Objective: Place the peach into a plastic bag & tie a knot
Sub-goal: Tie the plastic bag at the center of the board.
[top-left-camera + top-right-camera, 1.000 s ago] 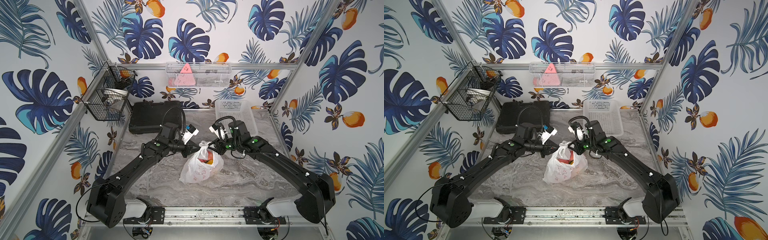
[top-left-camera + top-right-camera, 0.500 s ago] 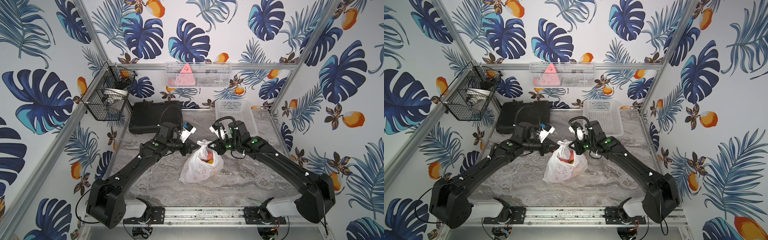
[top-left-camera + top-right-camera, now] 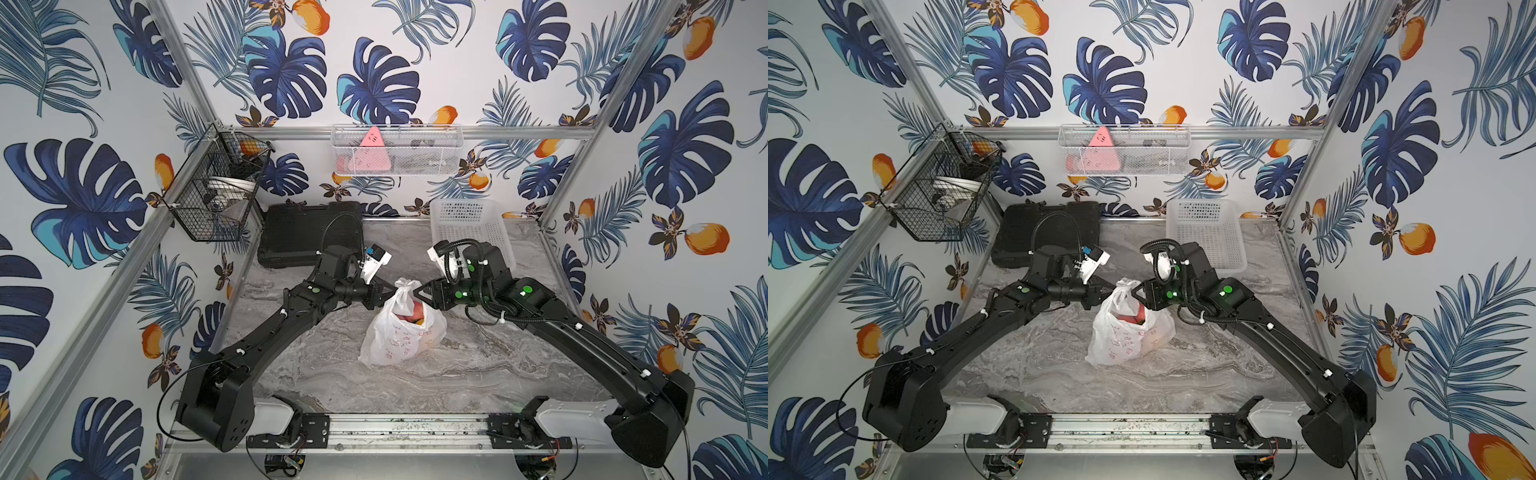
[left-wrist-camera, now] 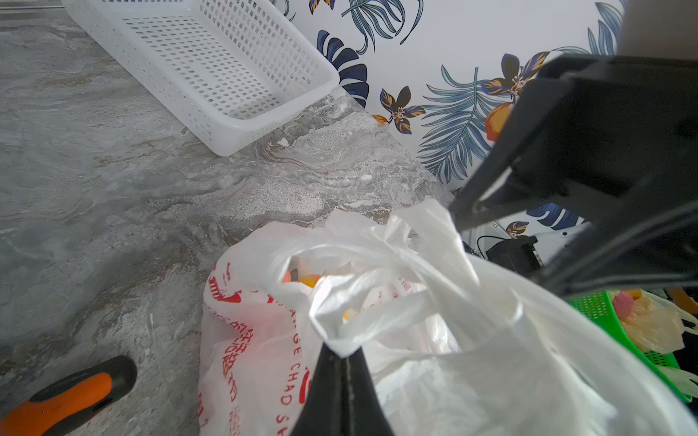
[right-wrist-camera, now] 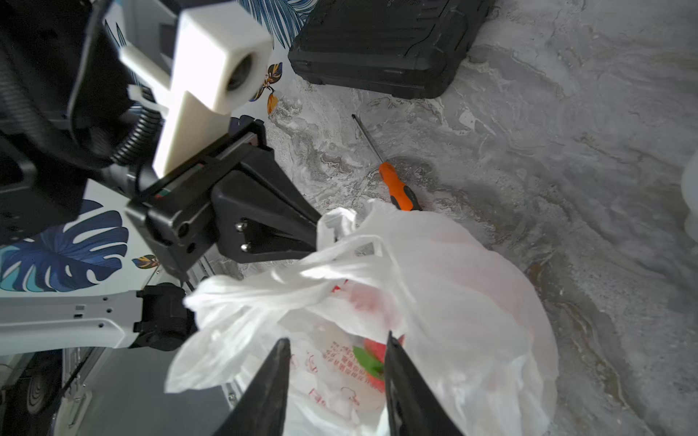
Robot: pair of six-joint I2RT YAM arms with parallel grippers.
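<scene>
The plastic bag (image 3: 395,336) (image 3: 1121,338) stands on the marble table, white with red print. The peach (image 3: 415,311) (image 5: 372,362) shows red through its thin wall. At the bag's top the two handles cross and twist into a knot (image 5: 355,260) (image 4: 411,256). My left gripper (image 4: 343,353) (image 3: 388,296) is shut on one handle end, level with the bag's top on its left. On the right side, my right gripper (image 5: 338,338) (image 3: 419,291) stands open, and its fingers straddle the bag's upper wall without pinching it. The other handle end (image 5: 211,298) hangs free.
An orange-handled screwdriver (image 5: 398,190) (image 4: 68,396) lies on the table just behind the bag. A black case (image 3: 309,232) sits at the back left and a white perforated basket (image 3: 471,228) at the back right. A wire basket (image 3: 220,187) and a mesh shelf (image 3: 395,149) hang on the walls.
My right gripper has opened and let go of its handle end. My left gripper has drawn back slightly to the left, still shut on its handle.
</scene>
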